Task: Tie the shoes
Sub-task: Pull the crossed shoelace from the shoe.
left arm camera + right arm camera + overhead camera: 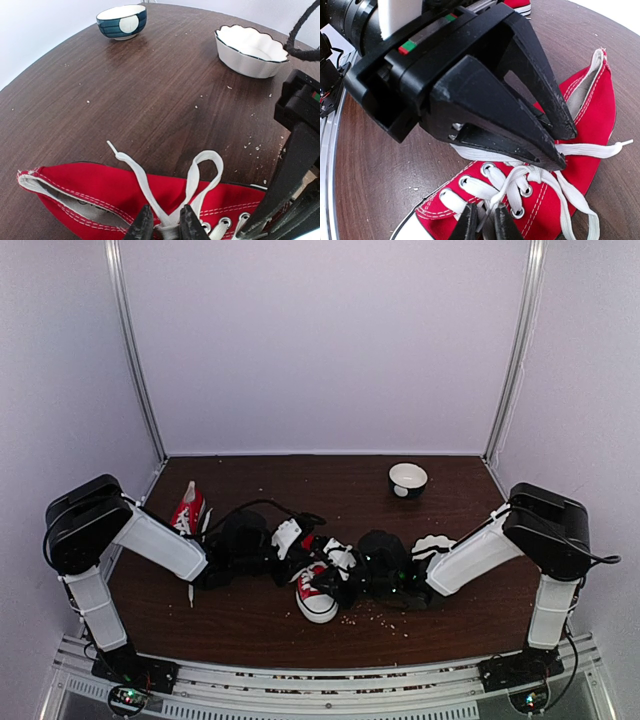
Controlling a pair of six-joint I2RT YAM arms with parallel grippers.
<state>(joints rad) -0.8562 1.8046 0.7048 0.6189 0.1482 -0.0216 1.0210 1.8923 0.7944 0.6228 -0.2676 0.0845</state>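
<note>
Left hand (167, 225) pinches the laces (192, 179) on the red shoe (100, 190) near the white bowl (245, 62). Right hand (485, 222) sits narrow around a strand, grip unclear. A loose pinch could let them slip free.

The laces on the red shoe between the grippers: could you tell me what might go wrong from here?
The left gripper pinches the lace just below a loose loop; a pull might draw that loop flat.
Both grippers crowd over one shoe, the right gripper close beneath the left one, so they could collide.
Nothing pins the shoe; tugging may drag it.
</note>
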